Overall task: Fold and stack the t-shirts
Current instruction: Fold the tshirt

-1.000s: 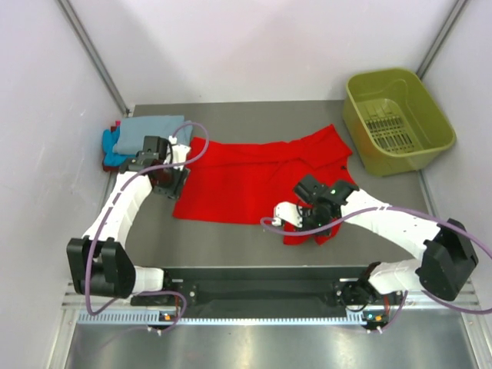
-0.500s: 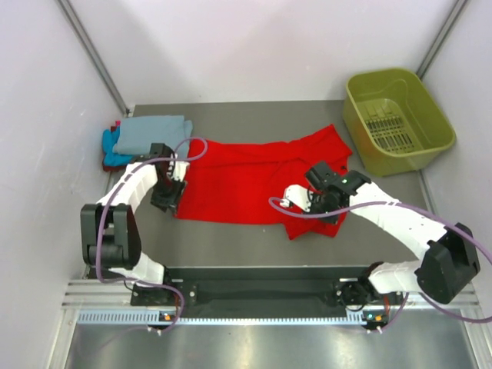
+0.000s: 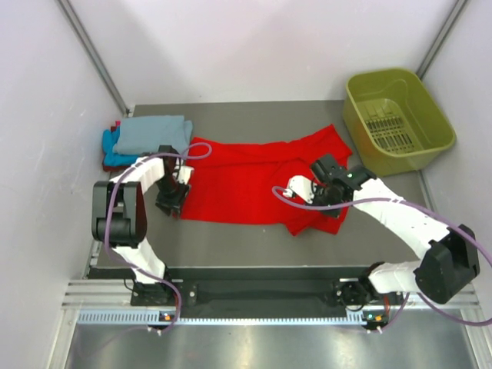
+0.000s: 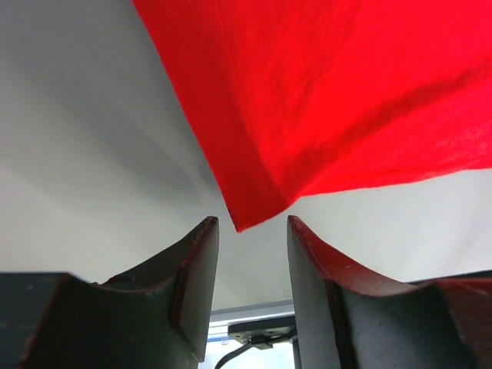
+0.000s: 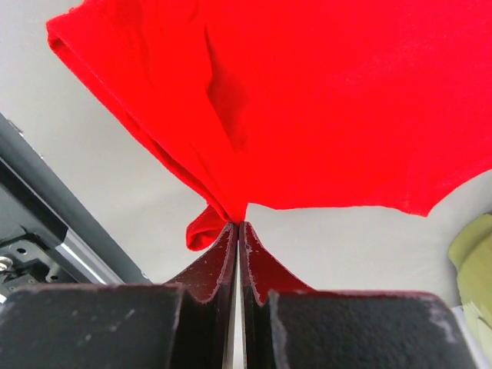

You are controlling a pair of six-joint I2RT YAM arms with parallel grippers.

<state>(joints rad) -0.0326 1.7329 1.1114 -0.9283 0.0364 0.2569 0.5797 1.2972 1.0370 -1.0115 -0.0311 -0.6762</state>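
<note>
Shirts four: red shirt (image 3: 238, 181), grey-blue shirt (image 3: 150, 132), turquoise shirt (image 3: 113, 157), dark red shirt.

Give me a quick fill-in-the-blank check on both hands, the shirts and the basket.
1. The right hand is ____ on a bunched edge of the red t-shirt.
2. The left hand is ____, with a corner of that shirt at the gap between its jaws.
3. The grey-blue t-shirt lies folded on the turquoise t-shirt, to the ____ of the red one.
4. The olive-green basket holds ____ shirts.
Missing words: shut; open; left; no.
</note>
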